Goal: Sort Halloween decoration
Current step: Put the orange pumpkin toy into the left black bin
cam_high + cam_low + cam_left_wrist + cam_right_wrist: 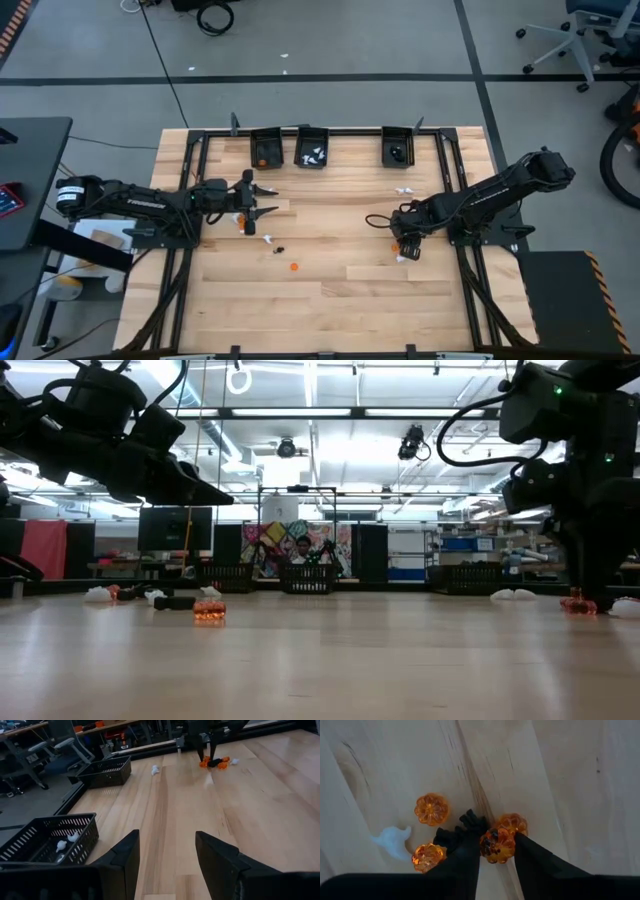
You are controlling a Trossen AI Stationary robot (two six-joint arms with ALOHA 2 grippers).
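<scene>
Orange pumpkin (pixel 496 845) between right gripper (pixel 495 852) fingers, wrist pitched down.

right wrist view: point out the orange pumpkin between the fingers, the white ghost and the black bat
orange pumpkin (pixel 496 845), right wrist view, middle of its ribbed body
white ghost (pixel 394 841), right wrist view, its pale body
black bat (pixel 471 823), right wrist view, its upper wing
</scene>
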